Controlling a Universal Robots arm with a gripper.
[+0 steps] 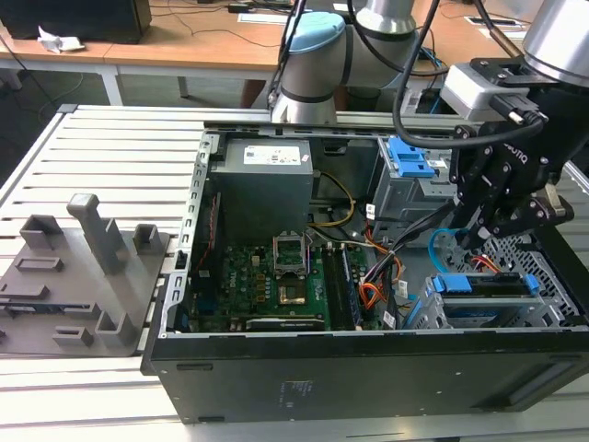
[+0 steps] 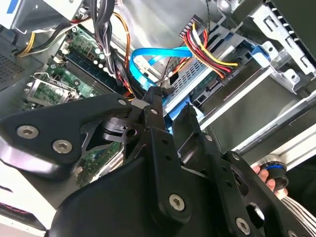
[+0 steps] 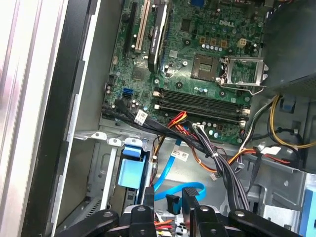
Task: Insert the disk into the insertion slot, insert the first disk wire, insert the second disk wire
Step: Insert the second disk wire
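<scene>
The slatted metal table [image 1: 120, 147] carries an open black computer case [image 1: 368, 368] lying on its side, and a grey fixture plate [image 1: 83, 276] with upright blocks rests near the table's edge at the exterior view's left. Wooden desks stand behind, with cables on them.

Inside the case the green motherboard [image 1: 267, 285] occupies the middle. The taller grey cage [image 1: 405, 189] with blue latch tabs sits toward the far wall. The insertion slot [image 1: 515, 308], a low perforated bay, lies in the case's near corner at the exterior view's right.

The disk [image 1: 488, 287] is seated in that slot; its blue bracket shows along the bay's open side. This placement leaves the disk's connector end facing the case interior, where the wires can reach it.

The arm [image 1: 359, 37] bends over the case, and the gripper [image 1: 483, 226] hangs just above the disk's connector end. In the second wrist view the fingers [image 2: 154, 106] are part open around the black plug of the flat blue wire [image 2: 153, 57], not yet closed on it. A bundle of red, yellow and black wires [image 2: 212, 49] already runs to the disk beside it.
</scene>
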